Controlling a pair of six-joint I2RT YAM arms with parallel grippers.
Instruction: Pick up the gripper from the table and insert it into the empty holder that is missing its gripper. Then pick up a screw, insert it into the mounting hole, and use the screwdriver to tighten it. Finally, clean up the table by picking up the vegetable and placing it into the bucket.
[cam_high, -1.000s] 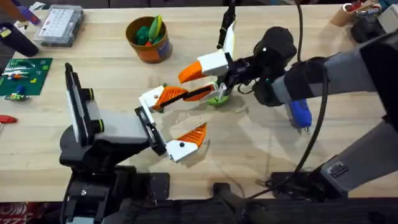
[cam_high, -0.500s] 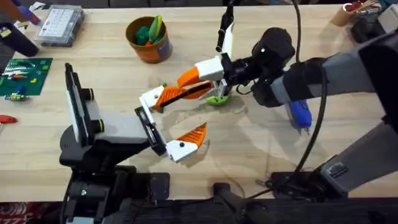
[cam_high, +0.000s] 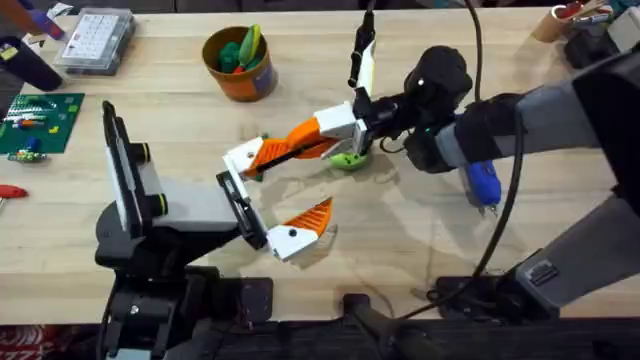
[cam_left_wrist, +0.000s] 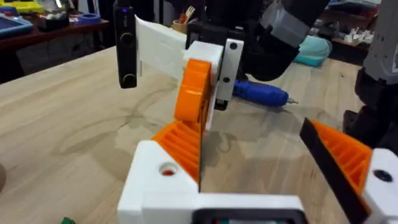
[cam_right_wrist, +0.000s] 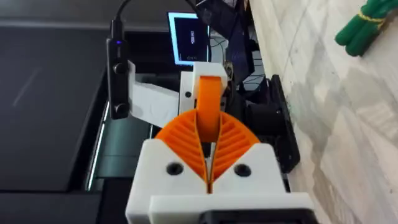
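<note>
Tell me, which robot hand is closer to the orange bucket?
The right. The right gripper sits mid-table, just below and to the right of the bucket in the overhead view. The left gripper is lower down, nearer the robot, farther from it.

A clear parts box (cam_high: 95, 40) lies near a green circuit board (cam_high: 38, 122).

Workshop/lab: wood counter (cam_high: 420, 230), green circuit board (cam_high: 38, 122), clear parts organiser (cam_high: 95, 40), cluttered benches behind.
</note>
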